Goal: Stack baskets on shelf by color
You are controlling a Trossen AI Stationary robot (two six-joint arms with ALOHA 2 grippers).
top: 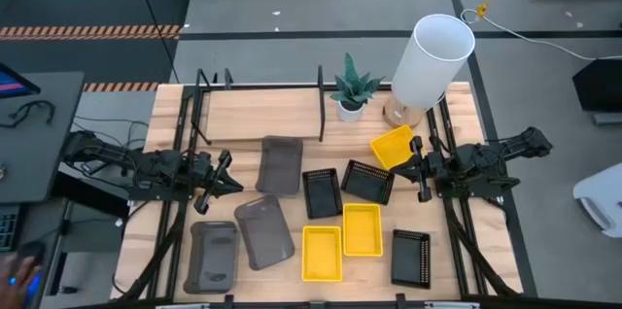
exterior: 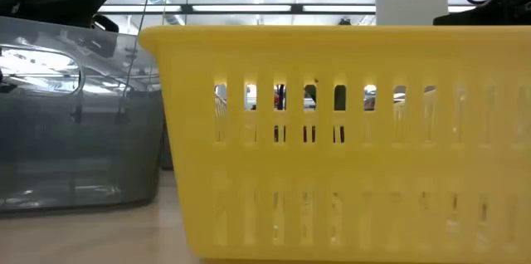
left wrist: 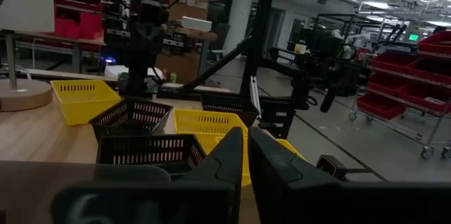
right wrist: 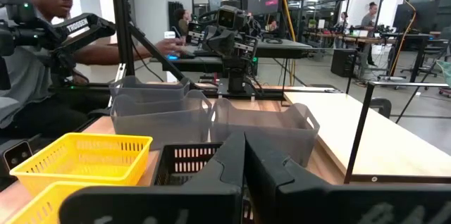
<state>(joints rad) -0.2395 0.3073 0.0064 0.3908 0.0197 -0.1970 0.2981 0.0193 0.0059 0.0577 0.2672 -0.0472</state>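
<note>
Overhead, we see the left gripper point(top: 225, 177) at 9 o'clock, fingers together and empty, beside the grey baskets point(top: 280, 164). The right gripper point(top: 418, 165) at 3 o'clock, fingers also together, hovers touching nothing, just beside a yellow basket point(top: 392, 146) and the black baskets point(top: 368, 182). More yellow baskets point(top: 362, 228) lie toward 6 o'clock on the tabletop point(top: 452, 251). The shelf point(top: 262, 115) spans 12 o'clock, with a plant point(top: 352, 87) and a lamp point(top: 431, 59) to its right.
</note>
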